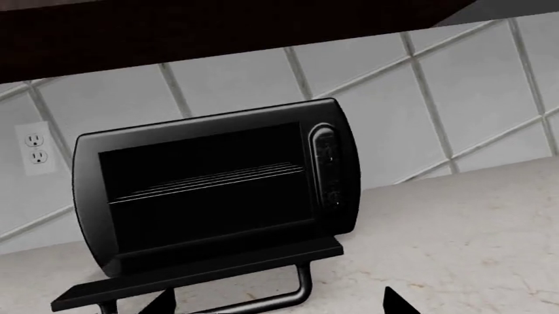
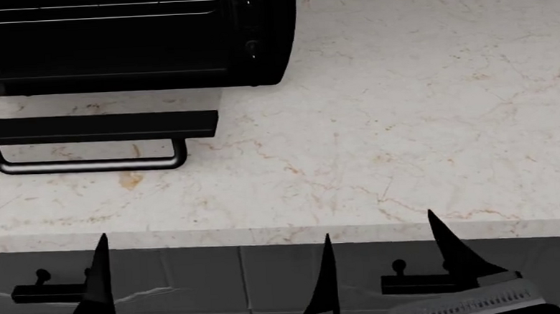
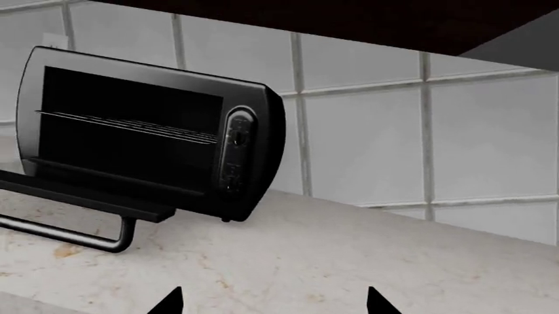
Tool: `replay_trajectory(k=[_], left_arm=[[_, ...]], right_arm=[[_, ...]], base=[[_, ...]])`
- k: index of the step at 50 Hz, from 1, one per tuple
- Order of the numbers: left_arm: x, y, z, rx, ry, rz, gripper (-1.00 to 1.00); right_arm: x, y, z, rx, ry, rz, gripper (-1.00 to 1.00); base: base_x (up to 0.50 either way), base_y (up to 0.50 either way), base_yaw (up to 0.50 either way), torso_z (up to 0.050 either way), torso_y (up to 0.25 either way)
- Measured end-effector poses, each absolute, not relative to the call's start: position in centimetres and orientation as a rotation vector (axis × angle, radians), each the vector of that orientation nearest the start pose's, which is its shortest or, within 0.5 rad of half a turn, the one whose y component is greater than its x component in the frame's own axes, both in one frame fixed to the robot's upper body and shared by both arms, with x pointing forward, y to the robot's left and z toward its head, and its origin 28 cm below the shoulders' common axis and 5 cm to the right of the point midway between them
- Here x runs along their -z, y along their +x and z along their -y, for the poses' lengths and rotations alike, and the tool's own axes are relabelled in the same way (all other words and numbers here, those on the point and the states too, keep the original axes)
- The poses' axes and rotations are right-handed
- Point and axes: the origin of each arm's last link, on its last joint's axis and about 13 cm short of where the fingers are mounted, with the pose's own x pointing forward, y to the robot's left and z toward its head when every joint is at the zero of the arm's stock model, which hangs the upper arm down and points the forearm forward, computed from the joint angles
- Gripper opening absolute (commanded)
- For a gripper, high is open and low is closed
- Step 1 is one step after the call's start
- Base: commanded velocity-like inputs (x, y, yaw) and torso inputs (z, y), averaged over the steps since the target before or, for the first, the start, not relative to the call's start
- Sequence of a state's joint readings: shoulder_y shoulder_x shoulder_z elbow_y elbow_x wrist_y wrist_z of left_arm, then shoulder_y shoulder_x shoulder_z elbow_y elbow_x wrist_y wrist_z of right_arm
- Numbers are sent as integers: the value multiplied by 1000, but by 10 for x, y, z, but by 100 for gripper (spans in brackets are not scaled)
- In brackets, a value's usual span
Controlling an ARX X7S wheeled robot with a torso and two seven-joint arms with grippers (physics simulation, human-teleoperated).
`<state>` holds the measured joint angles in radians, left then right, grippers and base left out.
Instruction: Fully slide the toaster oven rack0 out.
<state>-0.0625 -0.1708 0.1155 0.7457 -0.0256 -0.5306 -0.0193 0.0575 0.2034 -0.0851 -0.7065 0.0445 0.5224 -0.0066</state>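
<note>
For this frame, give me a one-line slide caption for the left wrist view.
Toaster oven on the counter, door folded open, wire rack seated inside, wall outlet beside it.

The head view looks steeply down over the bench (image 2: 403, 122) edge, cropping the toaster oven (image 2: 130, 42) at top left. Both wrist views look forward from low over the bench, well back, sharing the oven's open front and tiled wall (image 3: 367, 131).
</note>
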Motion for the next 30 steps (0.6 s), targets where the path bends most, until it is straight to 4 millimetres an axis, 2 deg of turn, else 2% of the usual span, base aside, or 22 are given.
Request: replay_trajectory(k=[21,26,30], left_arm=[[-154,191,-212,115,152,288,100],[-161,193,-212,102,154,284,100],[-176,196,-210,116,150,282,100]], right_arm=[[-158,188,110,-178,-155,285,100],[-164,189,111,-179,-157,276,100],[-178,191,111,-186,-173,281,100]], base=[[0,500,0,44,98],[0,0,0,0,0],[0,0,0,0,0]])
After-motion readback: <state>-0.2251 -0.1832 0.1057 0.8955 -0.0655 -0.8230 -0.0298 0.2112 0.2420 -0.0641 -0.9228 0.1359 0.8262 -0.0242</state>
